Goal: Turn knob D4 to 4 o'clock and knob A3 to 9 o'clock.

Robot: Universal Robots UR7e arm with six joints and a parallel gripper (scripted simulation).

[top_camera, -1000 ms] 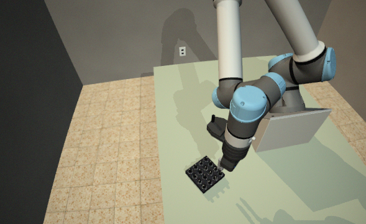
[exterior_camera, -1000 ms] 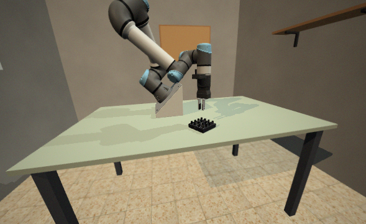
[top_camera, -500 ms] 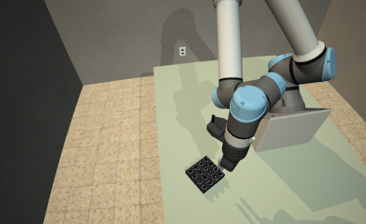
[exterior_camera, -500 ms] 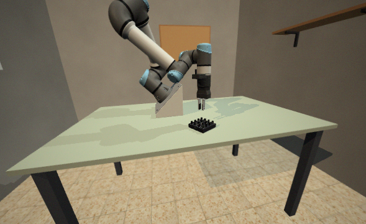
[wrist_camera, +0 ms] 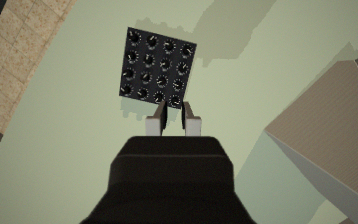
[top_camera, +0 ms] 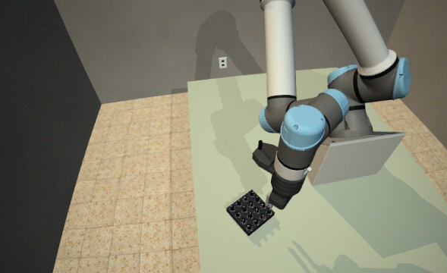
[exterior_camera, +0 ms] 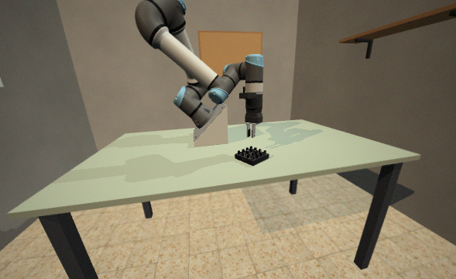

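The black knob box stands on its feet on the pale green table, near the table's left edge in the top view. It carries a four-by-four grid of small black knobs with white lines; the printed names are too small to read. My gripper hangs well above the box, over the corner nearest the arm's base. Its fingers stand partly apart with nothing between them. In the wrist view a corner knob shows just beyond the fingertips.
The arm's wedge-shaped mount block stands on the table behind and to the right of the box. The table's edge runs close to the box's left side, with tiled floor beyond.
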